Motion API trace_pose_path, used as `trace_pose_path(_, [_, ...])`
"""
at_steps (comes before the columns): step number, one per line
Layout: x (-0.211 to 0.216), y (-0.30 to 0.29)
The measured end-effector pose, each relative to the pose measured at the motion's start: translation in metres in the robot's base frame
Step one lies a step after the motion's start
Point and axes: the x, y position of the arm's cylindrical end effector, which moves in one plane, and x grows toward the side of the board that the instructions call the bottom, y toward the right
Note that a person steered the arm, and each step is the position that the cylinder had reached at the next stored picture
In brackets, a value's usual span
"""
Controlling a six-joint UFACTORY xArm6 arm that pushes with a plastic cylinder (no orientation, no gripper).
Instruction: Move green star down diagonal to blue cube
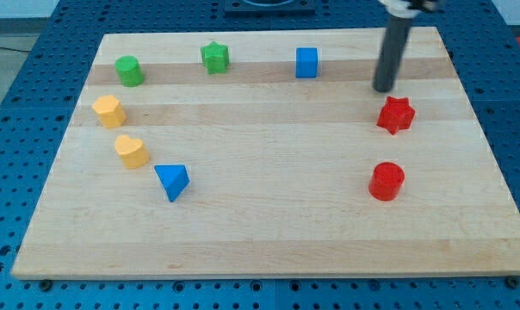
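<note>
Camera view: green star (215,58) near top edge, left of blue cube (306,62), untouched. My tip (383,89), a bare rod with no jaws, sits just behind red star (395,115). Approach step; next, swing around above the star.

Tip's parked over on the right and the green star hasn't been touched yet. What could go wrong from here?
1. My tip sits just behind the red star block; leaving toward the camera could knock it.
2. The blue cube block lies between my tip and the green star block in the same top row, so a straight sweep left would likely shove the cube.
3. The green star is near the wooden board's top edge, so getting behind it is tight.
</note>
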Motion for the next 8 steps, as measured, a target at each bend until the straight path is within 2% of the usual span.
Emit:
trace_pose_path(1, [0.071, -0.003])
trace_pose_path(2, [0.083, -0.008])
trace_pose_path(3, [0.055, -0.008])
trace_pose_path(4, [-0.019, -0.055])
trace_pose_path(5, [-0.099, -0.076])
trace_pose_path(6, [-0.144, -0.174])
trace_pose_path(7, [-0.143, -0.290])
trace_pose_path(8, [-0.093, -0.294])
